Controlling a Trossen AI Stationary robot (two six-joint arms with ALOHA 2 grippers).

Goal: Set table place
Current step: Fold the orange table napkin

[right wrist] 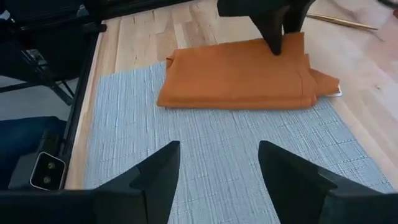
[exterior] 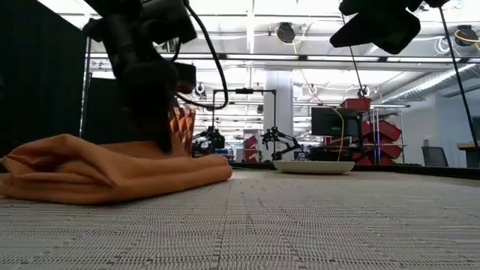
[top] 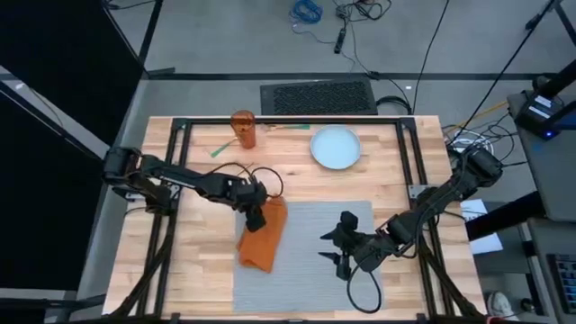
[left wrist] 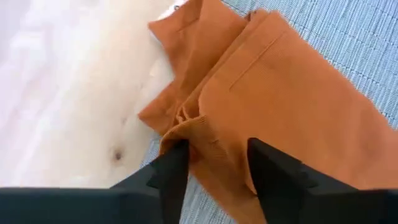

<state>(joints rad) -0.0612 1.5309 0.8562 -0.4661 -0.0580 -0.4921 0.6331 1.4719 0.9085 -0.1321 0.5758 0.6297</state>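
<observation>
The placemat (top: 310, 256) lies flat on the tabletop (top: 189, 270); from above, the left claw (top: 256, 219) sits on the upper end of the orange napkin (top: 263, 241), which straddles the mat's edge, while the right claw (top: 340, 246) hovers over the mat's middle, with the plate (top: 336, 148) and an amber cup (top: 244, 130) well beyond both. At mat level, the napkin lies in soft rumpled folds below the left arm. The left wrist shows its fingers (left wrist: 168, 177) narrowly parted around a raised fold, seemingly pinching it. The right wrist shows its fingers (right wrist: 155, 174) spread wide, holding nothing. The napkin looks light and limp; a folded edge is the best hold.
</observation>
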